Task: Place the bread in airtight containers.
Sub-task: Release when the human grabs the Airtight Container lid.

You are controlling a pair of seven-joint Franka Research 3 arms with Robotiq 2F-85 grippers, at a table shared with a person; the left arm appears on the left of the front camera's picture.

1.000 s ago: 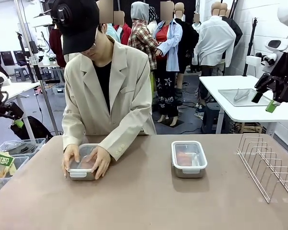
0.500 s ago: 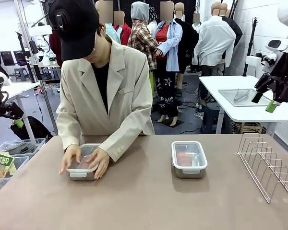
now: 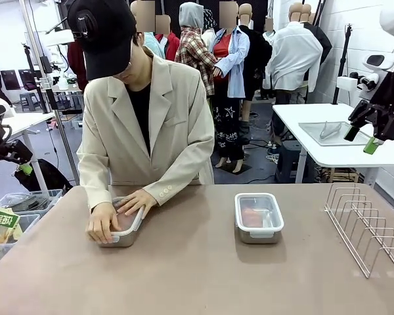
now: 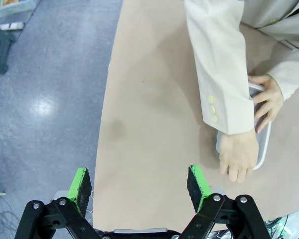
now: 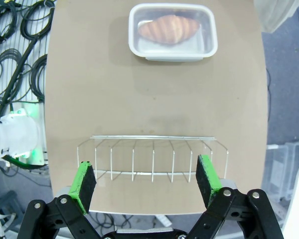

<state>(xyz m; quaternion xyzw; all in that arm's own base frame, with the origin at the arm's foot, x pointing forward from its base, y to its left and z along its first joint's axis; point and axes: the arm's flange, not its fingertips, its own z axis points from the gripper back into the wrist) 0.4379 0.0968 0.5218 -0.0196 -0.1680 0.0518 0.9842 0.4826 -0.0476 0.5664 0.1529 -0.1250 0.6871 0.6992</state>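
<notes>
At the table's left, the person's hands [image 3: 121,213] press a clear lid onto one steel container [image 3: 120,235]. My left gripper [image 4: 139,185] hovers wide open, empty. Centre-right, a croissant roll [image 5: 168,28] lies in the lidded container [image 3: 258,217]. My right gripper [image 5: 146,182] gapes empty above the wire rack [image 5: 152,158].

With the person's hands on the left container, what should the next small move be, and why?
Probably none for the arms: hold back while the person's hands press the lid onto the left container. The right container already looks lidded with bread inside, and both grippers, left and right, hang open and empty.
</notes>
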